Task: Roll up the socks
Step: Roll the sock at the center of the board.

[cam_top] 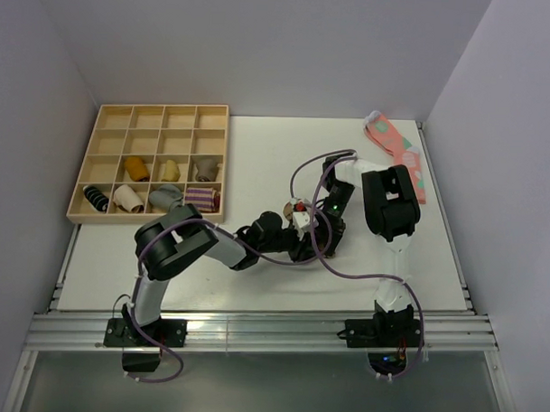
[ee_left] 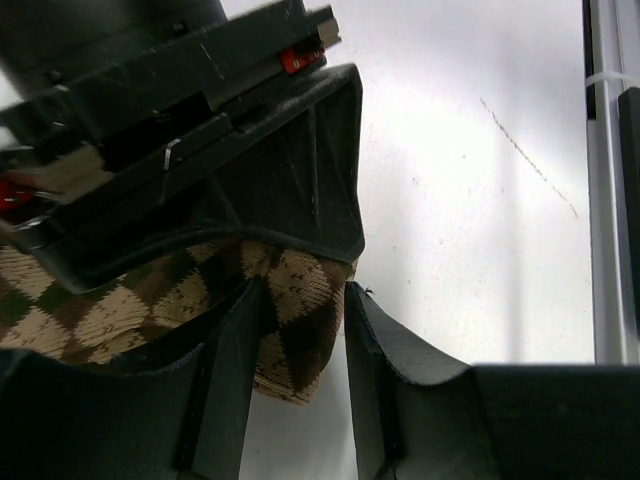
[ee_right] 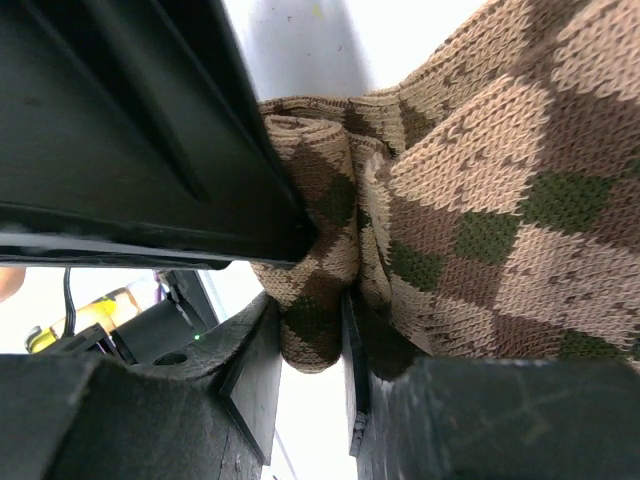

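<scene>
The socks (ee_right: 480, 180) are tan-brown knit with dark argyle diamonds, and they fill the right wrist view. My right gripper (ee_right: 312, 300) is shut on a rolled fold of them. In the left wrist view an end of the socks (ee_left: 120, 310) hangs between the fingers of my left gripper (ee_left: 300, 290). The fabric touches both fingertips there, and that gripper is still closing on it. From above, my left gripper (cam_top: 299, 236) and my right gripper (cam_top: 325, 231) meet nose to nose at mid-table. They hide the socks in that view.
A wooden compartment tray (cam_top: 115, 119) at the back left holds several rolled socks, among them a purple-striped roll (cam_top: 200, 199). Pink socks with teal spots (cam_top: 390, 138) lie at the back right. A purple cable (cam_top: 345, 274) loops beside the right arm.
</scene>
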Motion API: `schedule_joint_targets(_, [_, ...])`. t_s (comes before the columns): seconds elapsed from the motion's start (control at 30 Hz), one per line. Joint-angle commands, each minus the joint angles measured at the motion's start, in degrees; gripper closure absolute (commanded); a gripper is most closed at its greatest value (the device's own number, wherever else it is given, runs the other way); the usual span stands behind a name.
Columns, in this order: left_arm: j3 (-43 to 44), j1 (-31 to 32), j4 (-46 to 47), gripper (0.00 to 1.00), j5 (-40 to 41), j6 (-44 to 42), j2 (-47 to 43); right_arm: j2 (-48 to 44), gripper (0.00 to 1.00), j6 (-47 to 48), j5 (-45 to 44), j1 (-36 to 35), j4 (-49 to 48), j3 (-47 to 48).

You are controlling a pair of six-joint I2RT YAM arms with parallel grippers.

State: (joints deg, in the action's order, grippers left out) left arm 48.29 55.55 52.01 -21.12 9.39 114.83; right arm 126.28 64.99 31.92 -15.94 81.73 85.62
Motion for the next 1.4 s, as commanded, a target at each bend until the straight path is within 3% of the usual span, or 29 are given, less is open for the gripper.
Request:
schedule_joint_targets(0.0, [2.07, -0.18, -0.59, 0.57, -3.74, -1.48, 1.71, 1.87, 0.83, 0.84, -4.5, 0.56, 0.79, 1.39])
schedule_joint_targets(0.33, [3.21, -1.67, -1.73, 0.62, -3.92, 0.63, 5.84, 1.34, 0.82, 0.93, -3.54, 0.65, 0.53, 1.65])
schedule_joint_targets(0.7, [5.06, -2.38, -7.0, 0.9, -6.3, 6.33, 8.84, -2.17, 0.6, -2.32, -0.81, 1.53, -4.56, 1.21])
schedule_joint_targets(0.83, [5.49, -2.38, -9.55, 0.98, -5.86, 8.8, 9.45, -5.42, 0.51, -6.45, -0.28, 2.23, -11.39, -0.8])
schedule_joint_targets(1.2, [4.44, -2.64, -10.62, 1.0, -7.0, 16.88, 11.12, -14.73, 0.47, -16.56, 2.44, 6.8, -22.93, -4.41])
schedule_joint_targets(1.37, [3.12, -3.95, -9.03, 1.0, -9.72, 22.5, 12.26, -18.34, 0.47, -16.04, 4.73, 9.96, -26.18, -7.48])
